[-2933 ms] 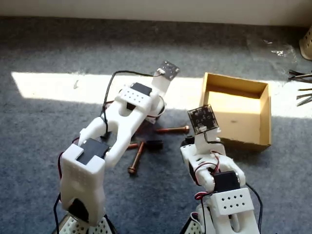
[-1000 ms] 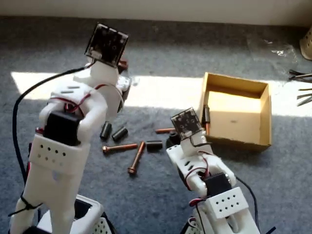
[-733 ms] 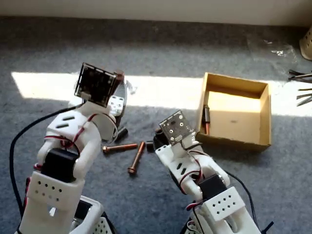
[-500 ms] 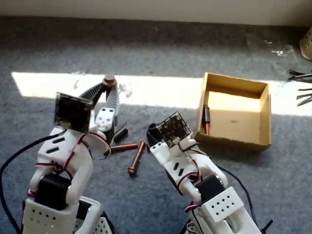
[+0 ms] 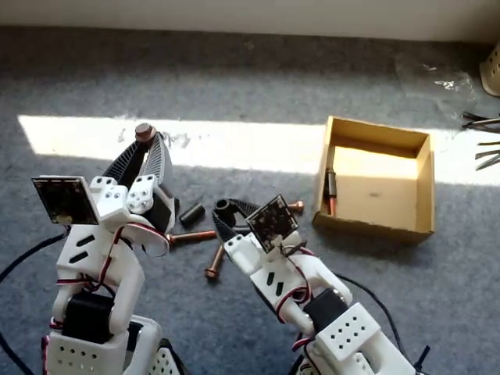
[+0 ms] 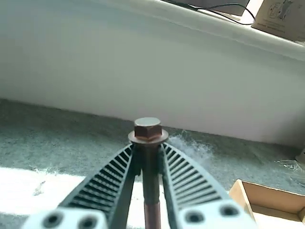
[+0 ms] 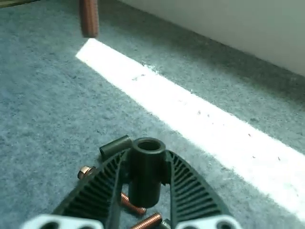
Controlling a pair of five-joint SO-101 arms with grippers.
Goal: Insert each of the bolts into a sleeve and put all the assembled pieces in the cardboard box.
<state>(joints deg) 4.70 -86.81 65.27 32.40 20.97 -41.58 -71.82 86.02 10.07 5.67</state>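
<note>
Holding a bolt (image 6: 147,130) upright, the left pincer (image 6: 148,151) pinches it just under the head, with the shank hanging down below the fingertips. The right pincer (image 7: 145,160) grips a black sleeve (image 7: 145,177) by its sides. This leaves the bore uncovered, presumably so that the bolt's free end can be aligned with it in the air. Loose bolts (image 5: 191,235) and a spare sleeve (image 5: 191,212) lie on the carpet between the arms. The cardboard box (image 5: 377,131), near the right arm, holds what looks like one assembled piece (image 5: 330,187).
</note>
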